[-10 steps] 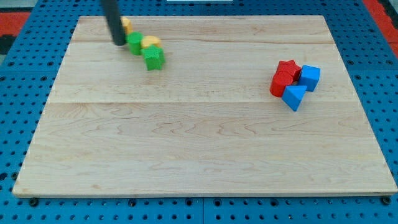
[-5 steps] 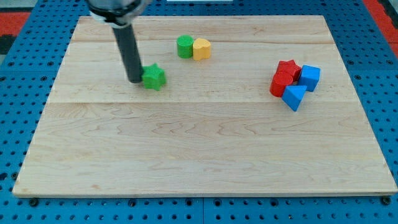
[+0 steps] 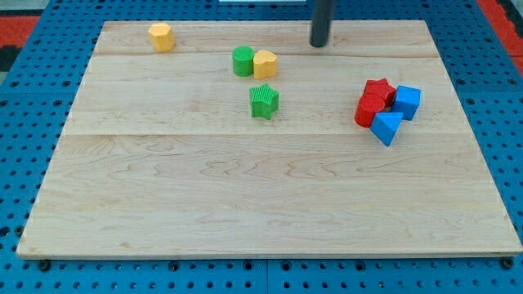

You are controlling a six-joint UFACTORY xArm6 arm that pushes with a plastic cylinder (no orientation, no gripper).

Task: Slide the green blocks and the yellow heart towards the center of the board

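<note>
Up near the view's top, my tip [image 3: 319,45] sits on the wood board [image 3: 245,212], a bit right of the middle. No pincer on this arm, just a dark rod, so nothing is grabbed or let go. The tip touches no block.

The green round block [image 3: 243,61] and the yellow heart [image 3: 265,64] sit side by side, touching, to the lower left of the tip and w/ bare wood between them and it. The green star block [image 3: 264,101] is just below that pair, apart from them, nearer the board's middle. All 3 are in the top half of the board.

Another yellow block [image 3: 161,37] sits alone near the top left corner, well apart from the rest; shape hard to tell.

On the view's right is a tight bunch: a red star block [image 3: 378,88], a red block [image 3: 368,109] touching it, a blue cube [image 3: 407,101] and a blue wedge-like block [image 3: 386,126]. They're well apart from the green ones and from the tip.

Nothing stands between the green blocks and the board's middle. Round the board is a blue sheet w/ holes [image 3: 24,147].
</note>
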